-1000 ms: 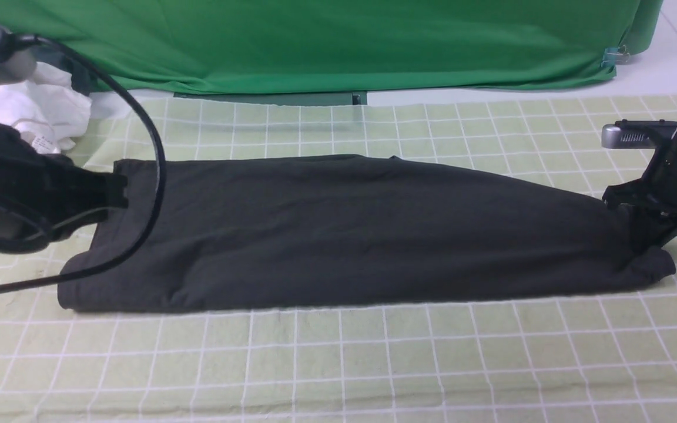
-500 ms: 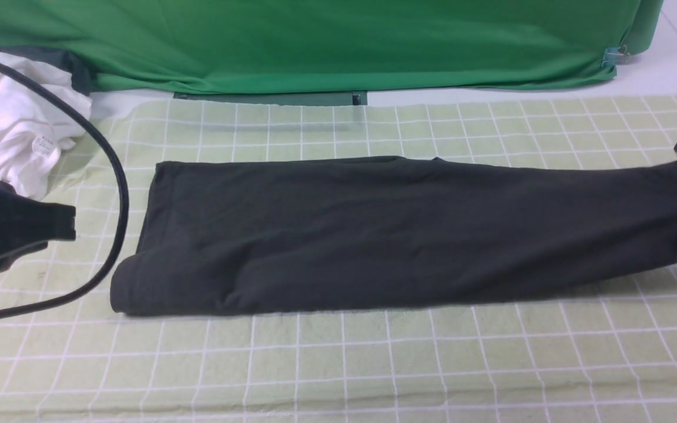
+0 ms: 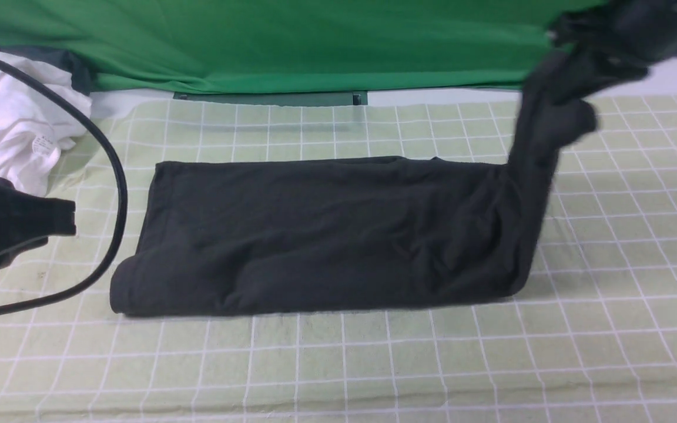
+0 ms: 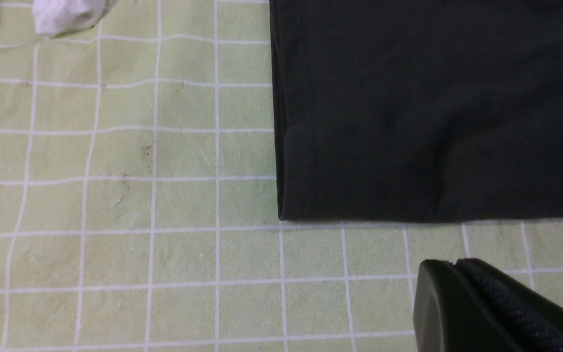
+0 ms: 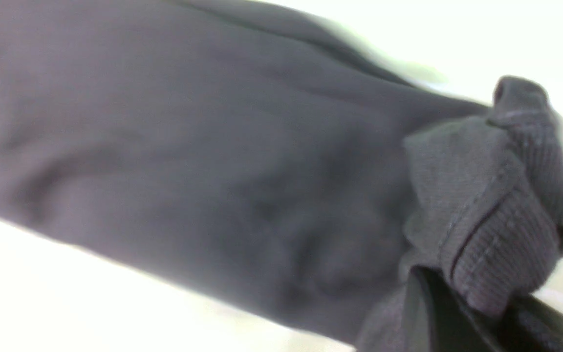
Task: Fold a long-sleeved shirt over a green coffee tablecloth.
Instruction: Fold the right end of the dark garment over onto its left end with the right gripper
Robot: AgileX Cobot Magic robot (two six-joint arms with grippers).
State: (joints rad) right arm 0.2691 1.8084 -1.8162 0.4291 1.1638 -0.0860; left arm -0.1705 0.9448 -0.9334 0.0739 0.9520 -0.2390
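Note:
The long-sleeved shirt (image 3: 315, 235), black and folded into a long band, lies across the green coffee tablecloth (image 3: 338, 364). Its right end stands up off the cloth, bunched in my right gripper (image 3: 573, 56), which is shut on it high at the back right. In the right wrist view the ribbed edge of the shirt (image 5: 496, 220) bulges out of that gripper (image 5: 457, 303). My left gripper (image 3: 71, 217) is shut and holds nothing, hovering left of the shirt's left edge and apart from it. The left wrist view shows its tip (image 4: 457, 264) near the shirt's corner (image 4: 408, 107).
A crumpled white garment (image 3: 9, 135) lies at the back left. A plain bright green fabric (image 3: 315, 41) hangs along the back edge. A black cable (image 3: 116, 176) loops from my left arm over the cloth's left side.
My left gripper drew back left off the shirt's left end. The shirt slid right, then my right gripper raised its right end and carried it up and leftward.

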